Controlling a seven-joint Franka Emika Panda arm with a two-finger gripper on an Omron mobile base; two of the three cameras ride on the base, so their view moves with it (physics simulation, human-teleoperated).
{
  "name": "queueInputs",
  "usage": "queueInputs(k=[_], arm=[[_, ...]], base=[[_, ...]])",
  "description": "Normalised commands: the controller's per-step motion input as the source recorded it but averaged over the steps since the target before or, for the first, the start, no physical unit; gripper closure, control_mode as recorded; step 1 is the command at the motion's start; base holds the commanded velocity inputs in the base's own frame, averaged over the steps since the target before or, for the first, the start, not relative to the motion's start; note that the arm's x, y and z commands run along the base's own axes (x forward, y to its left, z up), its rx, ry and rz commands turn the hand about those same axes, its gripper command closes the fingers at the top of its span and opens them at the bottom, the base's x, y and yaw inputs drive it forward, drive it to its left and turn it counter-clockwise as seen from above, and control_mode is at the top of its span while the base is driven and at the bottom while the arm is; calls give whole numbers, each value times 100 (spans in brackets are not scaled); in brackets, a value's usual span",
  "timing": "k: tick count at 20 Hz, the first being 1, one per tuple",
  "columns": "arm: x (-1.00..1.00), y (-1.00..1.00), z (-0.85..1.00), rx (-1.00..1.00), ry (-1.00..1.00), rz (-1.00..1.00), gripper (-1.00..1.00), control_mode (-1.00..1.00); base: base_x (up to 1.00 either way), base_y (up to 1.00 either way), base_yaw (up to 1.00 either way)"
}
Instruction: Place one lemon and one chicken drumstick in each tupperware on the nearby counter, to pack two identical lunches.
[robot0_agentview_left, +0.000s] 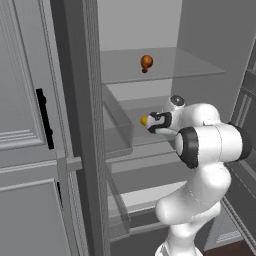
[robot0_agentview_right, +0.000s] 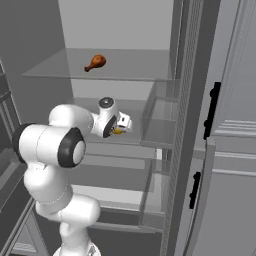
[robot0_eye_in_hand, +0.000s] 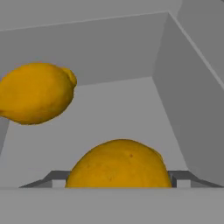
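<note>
I am reaching into the open fridge at the middle shelf. In the hand view a yellow lemon sits between the two fingertips of my gripper, which stands open with a tip close on each side of it. From the base cameras the gripper hides most of this lemon. A second lemon lies further back to the left. On the glass shelf above lies a brown chicken drumstick. The tupperware and the counter are out of view.
Low grey walls close in on the lemons at the back and side. An open fridge door with clear bins flanks the arm. Grey cabinet fronts with black handles stand beside the fridge.
</note>
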Motion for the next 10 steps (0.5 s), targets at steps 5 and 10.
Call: queueInputs(k=[5,10], arm=[[-100,2,46,0,-1,0,100,-100],[-100,13,100,0,0,1,100,-100]], base=[[0,0,0],[0,0,0]])
